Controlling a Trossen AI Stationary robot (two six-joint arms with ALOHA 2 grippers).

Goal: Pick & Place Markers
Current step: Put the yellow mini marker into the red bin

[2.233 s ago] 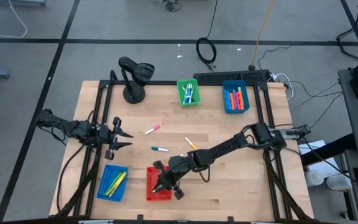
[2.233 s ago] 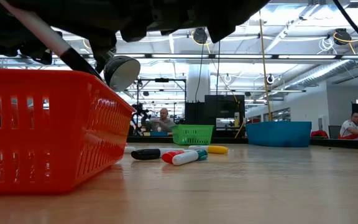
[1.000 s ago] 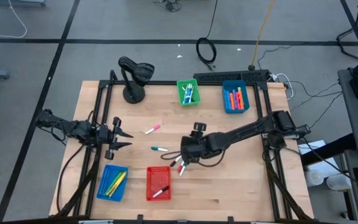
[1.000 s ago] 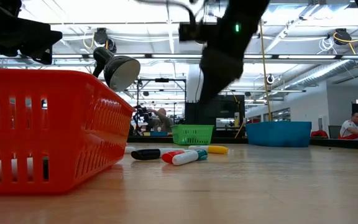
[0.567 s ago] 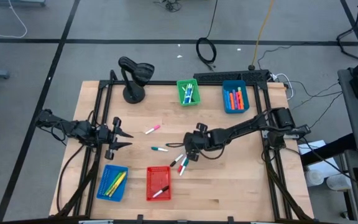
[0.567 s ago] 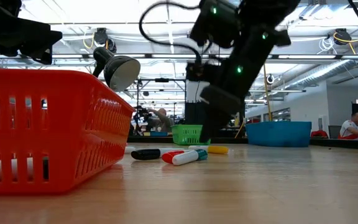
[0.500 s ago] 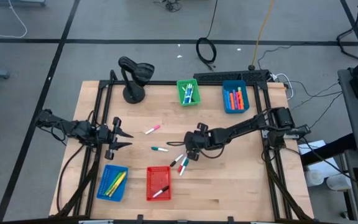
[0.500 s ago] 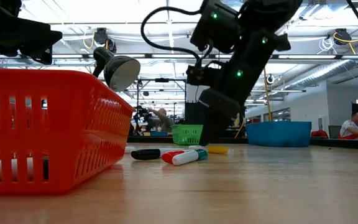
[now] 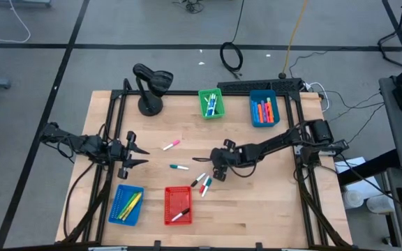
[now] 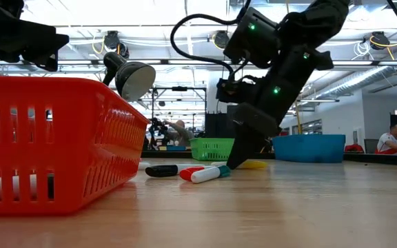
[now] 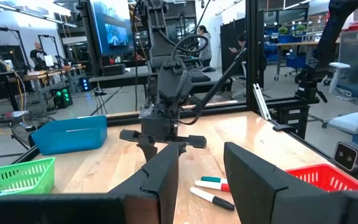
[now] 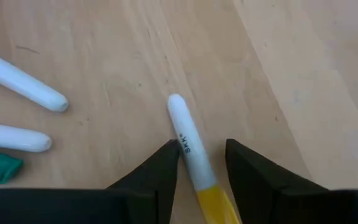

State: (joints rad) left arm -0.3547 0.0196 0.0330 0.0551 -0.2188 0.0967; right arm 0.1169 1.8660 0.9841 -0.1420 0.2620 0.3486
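My right gripper [image 9: 217,168] is low over the table's middle, tilted down, open. In the right wrist view its fingertips [image 12: 166,163] stand on either side of a white-bodied marker with a yellow cap [image 12: 189,144] that lies flat on the wood; whether they touch it I cannot tell. Three more markers [image 9: 202,183] lie just nearer. A teal-capped marker [image 9: 179,167] and a pink one [image 9: 171,145] lie farther left. My left gripper [image 9: 137,155] waits open at the table's left edge.
A red basket [image 9: 178,206] with one marker and a blue basket [image 9: 126,203] stand near the front edge. A green basket [image 9: 211,103] and a blue one [image 9: 264,109] hold markers at the back. A black desk lamp [image 9: 152,85] stands back left.
My right gripper has come down from well above the table to just over the wood. It has shifted a good way toward the right and far edges, onto the yellow-capped marker, and tipped more steeply down. The marker it held now lies in the red basket; the other markers have not moved.
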